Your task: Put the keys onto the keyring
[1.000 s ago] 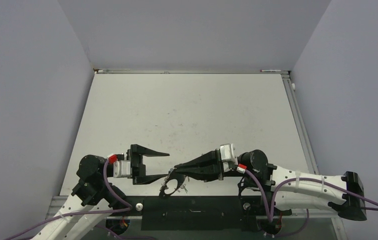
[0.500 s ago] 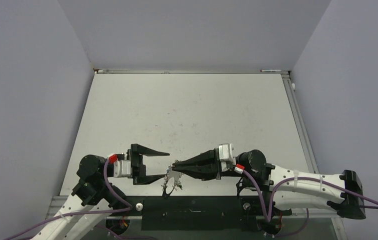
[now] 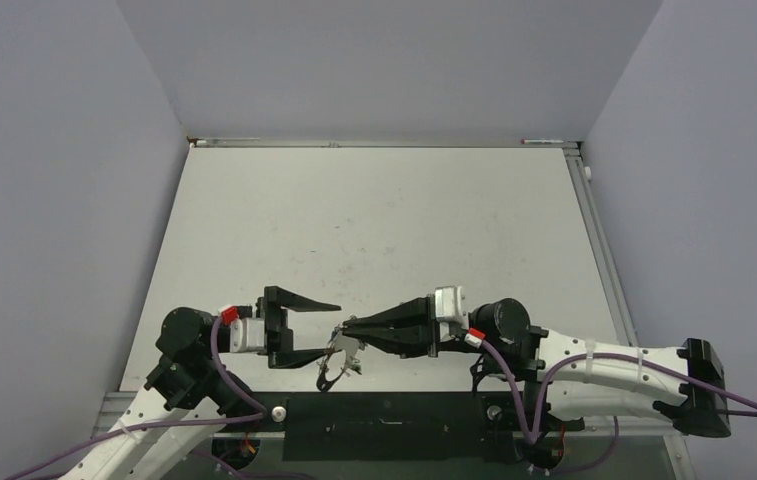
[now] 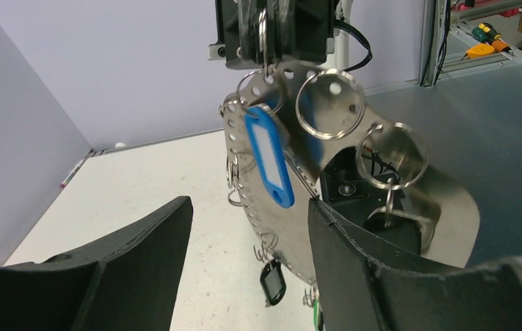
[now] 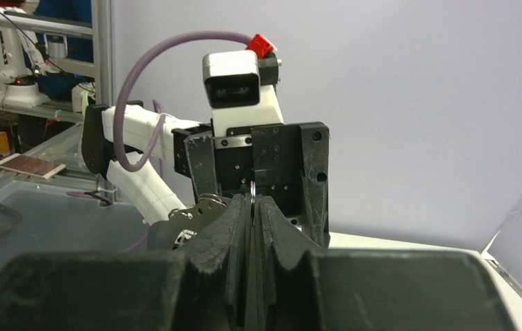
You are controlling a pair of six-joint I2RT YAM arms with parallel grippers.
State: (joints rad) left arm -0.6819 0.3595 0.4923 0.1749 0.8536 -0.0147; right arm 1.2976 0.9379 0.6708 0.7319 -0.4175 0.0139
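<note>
The keyring (image 4: pixel 327 172) is a large silvery curved metal piece with holes along its edge and small split rings hung on it. It hangs from my right gripper (image 4: pixel 272 27), which is shut on one of its rings (image 5: pixel 252 196). A blue key (image 4: pixel 269 155) tag hangs on it near the top. A green bit (image 4: pixel 317 314) and a small black oval tag (image 4: pixel 272 281) hang low. My left gripper (image 4: pixel 251 214) is open, and the keyring hangs between its fingers, close to the right one (image 4: pixel 382 276). From above, both grippers meet tip to tip at the keyring (image 3: pixel 337 360).
The grey table (image 3: pixel 374 220) stretches far behind both arms. A black base strip (image 3: pixel 384 425) runs along the near edge. Screwdrivers (image 4: pixel 482 38) lie off the table at the far right. The left arm's wrist camera (image 5: pixel 234 86) faces my right gripper.
My right gripper has moved only slightly left with the keyring, keeping it between the left gripper's open fingers. The left arm has hardly moved.
</note>
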